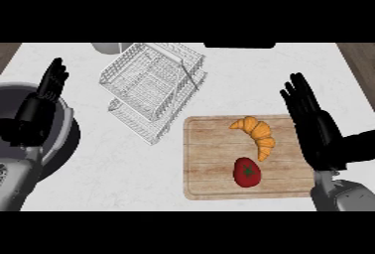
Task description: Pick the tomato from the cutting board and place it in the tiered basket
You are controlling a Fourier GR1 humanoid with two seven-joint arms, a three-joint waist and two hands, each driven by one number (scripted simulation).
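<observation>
Tomato (247,172) sits on the cutting board (212,178), in the lower middle of the wood, its green stem patch facing up at me. Just above it on the same board lies a croissant (256,135), curving from the upper middle down toward the tomato; the two look close, though I cannot tell whether they touch.

My right hand (311,124) is at the right side of the view, over the board's right edge, fingers straight and pointing up the picture, holding nothing. It is beside the tomato and apart from it, with the croissant roughly level with my palm.

My left hand (44,96) rests at the left edge, fingers up and straight, also empty. It shows over a dark round object with a grey rim (70,124) at the counter's left; what that object is, I cannot make out for sure from this angle.

The tiered basket (150,84) of white wire stands on the white counter (132,168) up and to the left of the board, tilted diagonally in the view, with a lower tier showing beneath the upper one. Its nearest corner comes close to the board's upper left corner. Nothing shows inside it.
</observation>
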